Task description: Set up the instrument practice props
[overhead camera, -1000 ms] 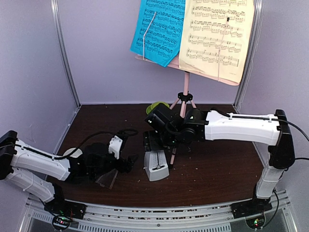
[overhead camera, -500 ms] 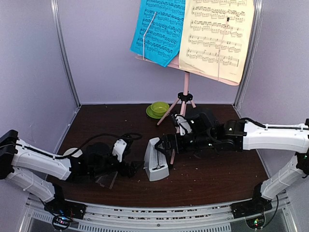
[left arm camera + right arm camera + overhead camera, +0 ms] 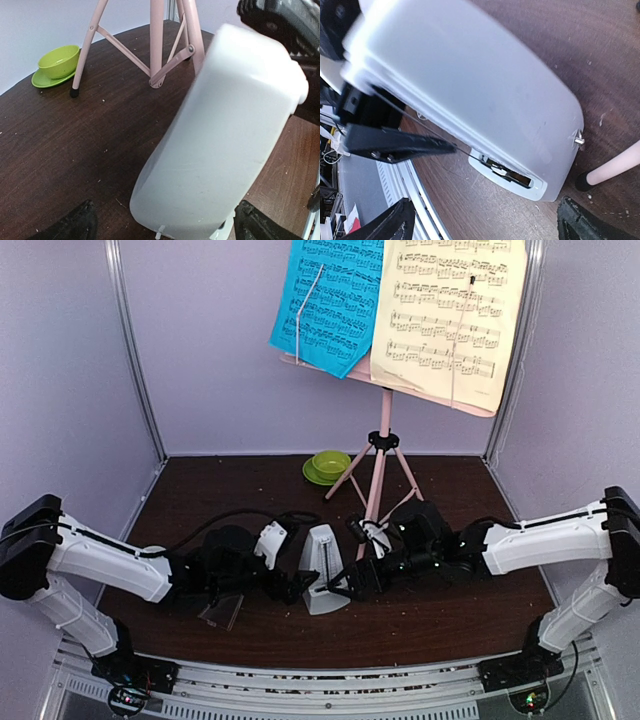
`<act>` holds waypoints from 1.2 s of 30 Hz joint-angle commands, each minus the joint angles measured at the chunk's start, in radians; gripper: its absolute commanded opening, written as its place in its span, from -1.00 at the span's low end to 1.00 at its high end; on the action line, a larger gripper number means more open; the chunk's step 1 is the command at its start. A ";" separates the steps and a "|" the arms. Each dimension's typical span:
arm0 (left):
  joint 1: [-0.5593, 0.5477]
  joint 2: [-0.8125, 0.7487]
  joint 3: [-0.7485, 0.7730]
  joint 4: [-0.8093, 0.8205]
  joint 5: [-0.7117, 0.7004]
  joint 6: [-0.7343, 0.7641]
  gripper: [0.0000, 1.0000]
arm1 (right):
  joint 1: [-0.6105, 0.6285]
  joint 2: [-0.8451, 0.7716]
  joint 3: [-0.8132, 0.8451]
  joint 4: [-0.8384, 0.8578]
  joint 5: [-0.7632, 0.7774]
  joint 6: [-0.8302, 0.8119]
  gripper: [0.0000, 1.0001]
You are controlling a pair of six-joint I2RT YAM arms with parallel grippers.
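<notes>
Both printed with staves: blue page [image 3: 328, 305], pale-yellow page [image 3: 450, 320]

Dark brown wood-grain surface [image 3: 470, 610], seen from above. Centre: pink stand [image 3: 380, 455], its tripod feet resting on the surface. Upper centre, just left of the stand: green bowl [image 3: 328, 462] on a saucer [image 3: 312, 477]. Lower centre: white metronome [image 3: 322, 565]. Lower left: clear cover [image 3: 222, 612]. Pale specks [image 3: 103, 100] are scattered throughout.
</notes>
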 commanded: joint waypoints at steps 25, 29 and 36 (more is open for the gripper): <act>0.037 -0.061 -0.058 0.010 0.026 0.020 0.73 | 0.103 -0.003 0.056 0.074 0.350 0.024 0.87; 0.037 -0.051 -0.053 -0.001 0.036 0.016 0.63 | 0.104 0.010 0.079 0.104 0.396 0.039 0.84; 0.037 -0.043 -0.044 -0.005 0.038 0.000 0.53 | 0.109 0.068 0.123 0.107 0.404 0.061 0.70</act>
